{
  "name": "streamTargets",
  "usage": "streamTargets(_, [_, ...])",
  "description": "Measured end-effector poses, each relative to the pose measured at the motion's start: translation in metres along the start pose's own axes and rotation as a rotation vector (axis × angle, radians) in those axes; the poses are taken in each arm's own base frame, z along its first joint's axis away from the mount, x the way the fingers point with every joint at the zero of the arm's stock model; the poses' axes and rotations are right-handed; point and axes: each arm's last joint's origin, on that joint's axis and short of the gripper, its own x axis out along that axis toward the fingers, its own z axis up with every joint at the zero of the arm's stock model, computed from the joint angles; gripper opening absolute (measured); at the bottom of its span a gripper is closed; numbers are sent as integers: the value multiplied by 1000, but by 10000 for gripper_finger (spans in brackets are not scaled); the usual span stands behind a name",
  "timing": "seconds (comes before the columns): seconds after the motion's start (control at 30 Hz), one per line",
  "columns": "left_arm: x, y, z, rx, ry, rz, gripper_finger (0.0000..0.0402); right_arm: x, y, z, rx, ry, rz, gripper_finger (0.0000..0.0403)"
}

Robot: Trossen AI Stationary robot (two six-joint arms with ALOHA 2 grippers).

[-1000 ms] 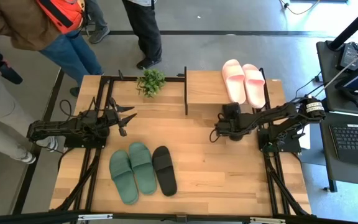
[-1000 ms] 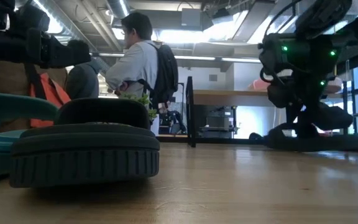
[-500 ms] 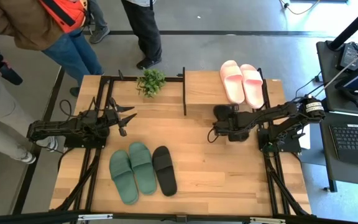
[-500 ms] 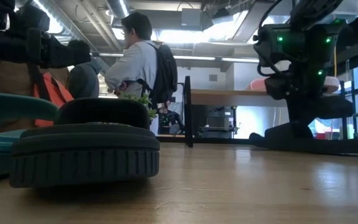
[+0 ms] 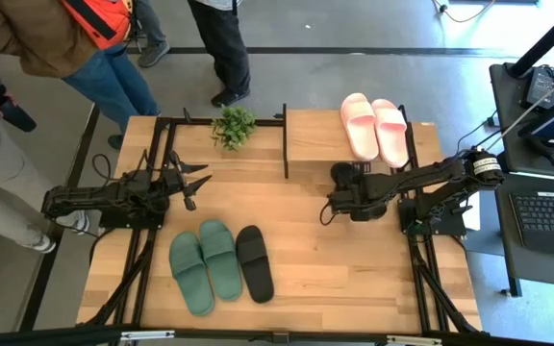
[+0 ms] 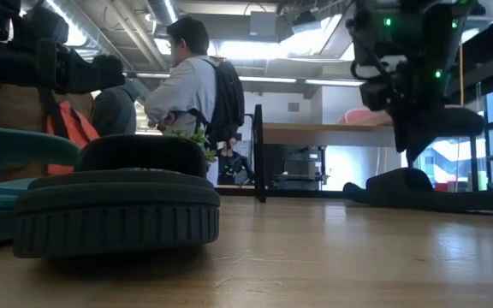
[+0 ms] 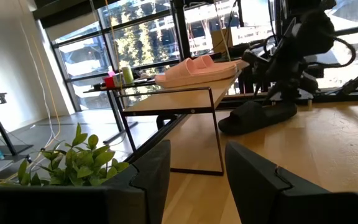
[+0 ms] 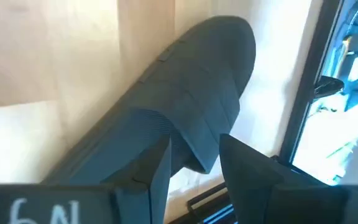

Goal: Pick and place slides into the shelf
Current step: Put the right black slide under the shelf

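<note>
**Right gripper over a black slide beside the shelf**

The right gripper is hovering over the right part of the surface, just in front of the shelf. In the right wrist view its jaws are standing apart, with 1 black slide lying just beyond them next to the shelf's black frame; I cannot tell whether they are touching it. The left wrist view is showing that same slide resting flat on the wood beneath the right arm, beside the shelf.

The 2 pink slides are sitting side by side on the shelf's top plank, toward its right end.

The 2 green slides are lying together at the front left of the surface, with the other black slide just beside them on their right. In the low view this black slide is filling the foreground.

The left gripper is waiting at the left side of the surface, near a small potted plant, with its jaws open and holding nothing.

People are standing on the floor beyond the far edge.
</note>
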Motion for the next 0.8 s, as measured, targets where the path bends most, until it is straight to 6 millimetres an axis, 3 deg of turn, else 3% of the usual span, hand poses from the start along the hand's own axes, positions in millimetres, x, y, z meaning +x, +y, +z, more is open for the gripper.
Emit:
streamTargets(0.23, [0, 0, 0, 0, 0, -1, 145, -26, 0, 12, 207, -49, 174, 138])
streamTargets(0.4, [0, 0, 0, -3, 0, 0, 145, -33, 6, 31, 357, -215, 281, 138])
streamTargets(0.57, [0, 0, 0, -8, 0, -1, 145, -26, 15, 39, 425, -339, 323, 138])
streamTargets(0.8, [0, 0, 0, -9, 0, 0, 145, 6, 24, 26, 662, -261, 288, 138])
